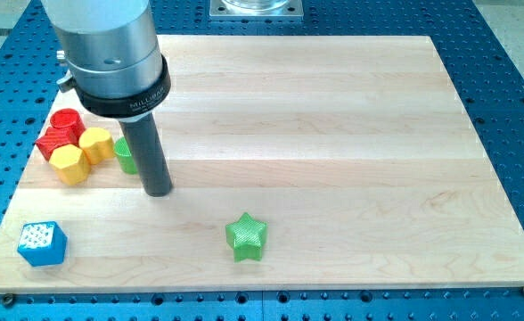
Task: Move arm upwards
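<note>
My dark rod comes down from the grey arm body at the view's upper left, and my tip (158,190) rests on the wooden board (333,134). A small green block (124,154) sits just left of the rod, partly hidden by it. Left of that lie two yellow blocks (95,143) (69,164), one behind the other, and two red blocks (66,121) (53,141) touching them. A green star block (246,236) lies below and right of my tip. A blue cube (43,243) sits at the lower left corner.
The board lies on a blue perforated table (511,80). A metal mounting plate (257,8) stands at the view's top edge. The arm's wide grey body (110,53) hangs over the board's upper left.
</note>
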You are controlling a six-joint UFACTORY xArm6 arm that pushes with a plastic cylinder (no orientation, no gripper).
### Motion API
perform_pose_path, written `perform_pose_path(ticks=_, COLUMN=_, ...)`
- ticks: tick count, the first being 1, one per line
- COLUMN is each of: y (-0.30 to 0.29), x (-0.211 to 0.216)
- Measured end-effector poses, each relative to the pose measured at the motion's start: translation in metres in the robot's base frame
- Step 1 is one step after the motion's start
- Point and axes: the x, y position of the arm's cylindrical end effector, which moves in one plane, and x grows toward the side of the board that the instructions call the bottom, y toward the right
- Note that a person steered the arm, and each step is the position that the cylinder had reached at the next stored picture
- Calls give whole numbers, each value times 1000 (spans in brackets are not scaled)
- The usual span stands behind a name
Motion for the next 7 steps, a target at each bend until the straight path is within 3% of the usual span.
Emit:
perform_pose_path(ticks=6, y=21, x=-6)
perform_pose_path(ticks=7, y=42, x=-23)
